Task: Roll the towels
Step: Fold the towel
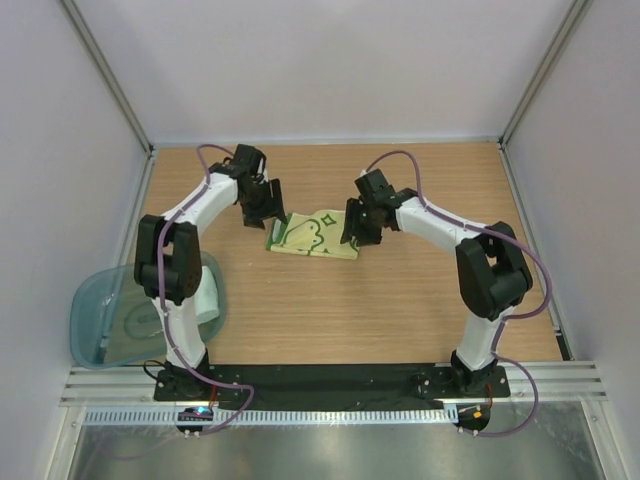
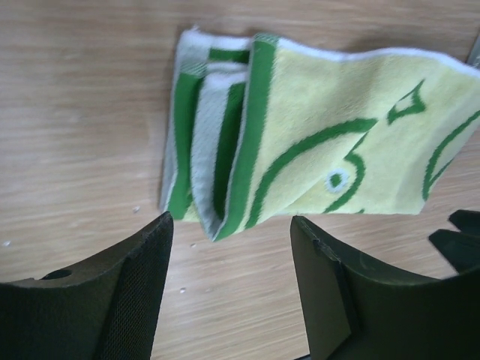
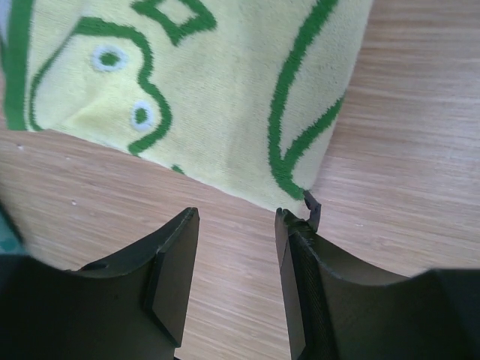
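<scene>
A green and cream towel (image 1: 312, 236) with doodle outlines lies flat on the wooden table, between the two arms. In the left wrist view the towel (image 2: 330, 142) shows its left end folded over in a few layers. My left gripper (image 1: 268, 218) hovers at that end, and the left gripper (image 2: 231, 225) is open over bare wood just short of the edge. My right gripper (image 1: 358, 236) stands at the right end. Seen from its wrist, the right gripper (image 3: 236, 217) is open and empty, close to the corner of the towel (image 3: 210, 97). A pale towel (image 1: 208, 296) lies in the bin, partly hidden by the left arm.
A translucent teal-grey bin (image 1: 100, 320) sits at the table's left edge beside the left arm's base. White walls enclose the table (image 1: 400, 310) at the back and sides. A metal rail runs along the near edge.
</scene>
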